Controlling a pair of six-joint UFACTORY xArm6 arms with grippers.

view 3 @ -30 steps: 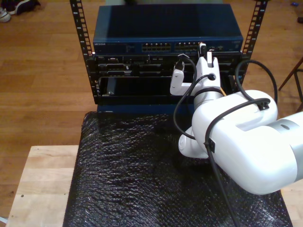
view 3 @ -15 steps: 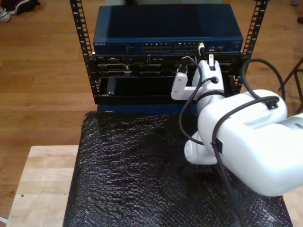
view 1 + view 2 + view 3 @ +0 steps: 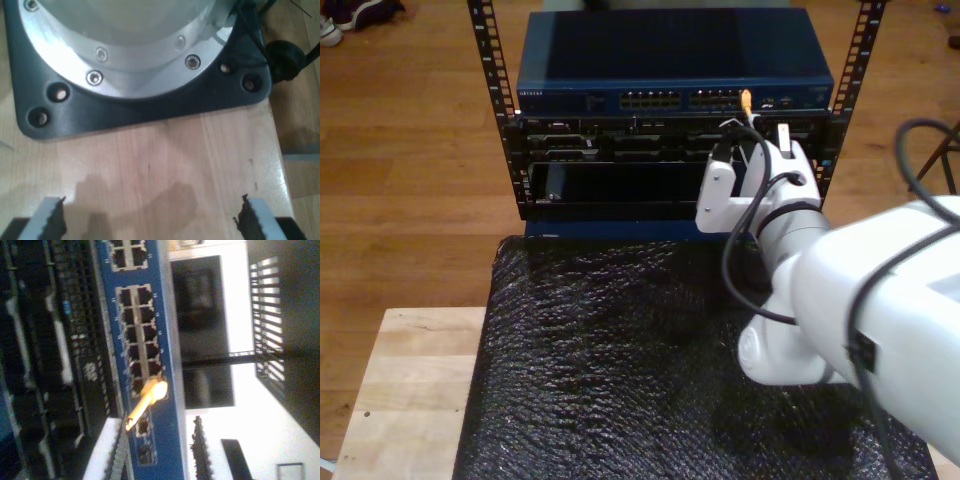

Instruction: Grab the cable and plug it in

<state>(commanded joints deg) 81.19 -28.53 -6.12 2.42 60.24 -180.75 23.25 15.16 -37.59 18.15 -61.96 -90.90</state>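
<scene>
Our first tool (image 3: 150,222) hangs with its two serrated jaws spread wide and nothing between them, above the pale wooden counter (image 3: 165,170). Ahead of its tips sits a dark grey metal base plate (image 3: 150,112) carrying a round silver flange (image 3: 130,45) (bolts ring both).

Our second tool (image 3: 752,118) faces the blue rack-mounted network switch (image 3: 665,60) in the black metal rack (image 3: 490,70). The thin yellow network cable (image 3: 145,397) runs along the tool's white finger (image 3: 102,452), and its bright plug end lies against the switch's port block, at the end nearest the tool tip; we cannot tell whether it is seated. How far these jaws stand apart we cannot tell either. In the exterior view the yellow tip shows just beyond the tool, at the switch's front. Behind the tool, crinkled black sheeting (image 3: 610,370) covers the counter.
</scene>
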